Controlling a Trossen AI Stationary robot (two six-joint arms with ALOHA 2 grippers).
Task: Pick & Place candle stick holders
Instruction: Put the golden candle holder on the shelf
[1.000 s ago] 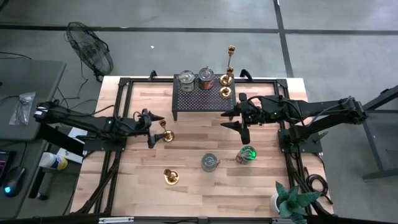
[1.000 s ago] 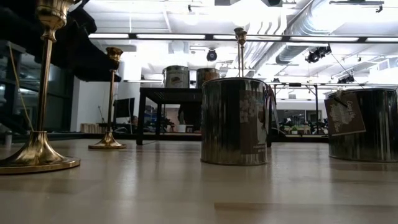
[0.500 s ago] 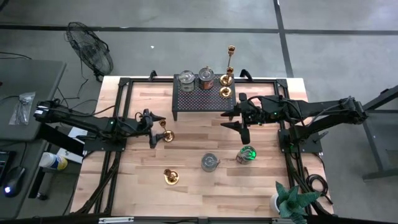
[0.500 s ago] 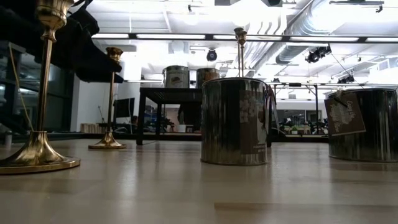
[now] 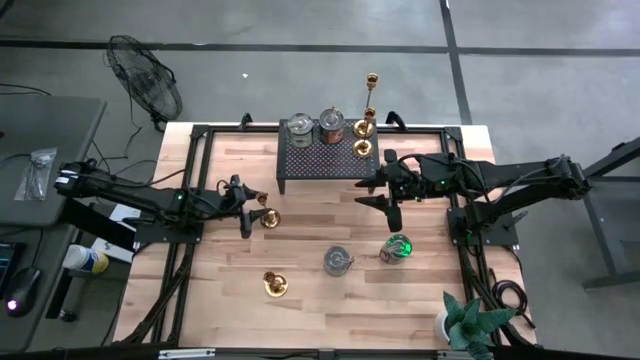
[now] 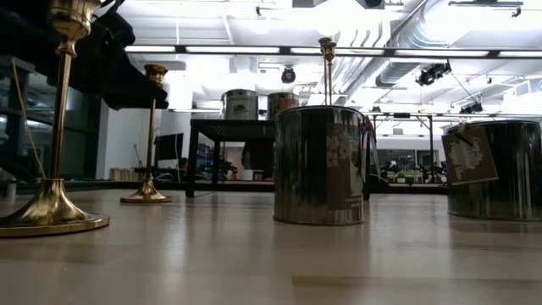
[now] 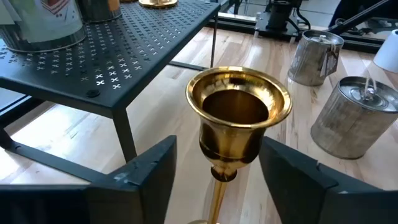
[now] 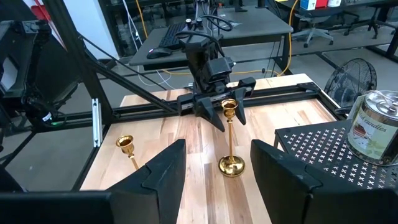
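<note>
The desk [image 5: 330, 300] fills the middle of the high view, a pale wooden top in a black frame. At its upper middle stands the black perforated stand [image 5: 328, 158], carrying one silvery cup, one copper-coloured cup and a short brass candlestick [image 5: 364, 148], with the tall slender brass candlestick [image 5: 371, 98] rising at its upper right edge. Two more silvery cups [image 5: 339, 260] sit lower middle, one with a green glint to the right of the other. A brass candlestick [image 5: 275, 284] stands alone at lower left of centre.

The step in hand looks like the grasp on the brass holder [image 7: 239, 118] at left of centre. The left tool [image 7: 214, 171] reaches in from the left edge of the high view, its two dark fingers [image 7: 146, 174] flanking the holder's stem just beneath the cup. A gap shows on each side, so the jaws stand part-way in, not clamped on anything yet.

The right tool [image 5: 378, 191] hangs right of centre, just below the stand's right end, jaws moderately apart and empty.

Next, I judge, the left jaws need to pinch the narrow stem squarely, then lift straight up so the round base clears the desk without tipping, and carry toward the stand, presumably where the holders are being gathered.
</note>
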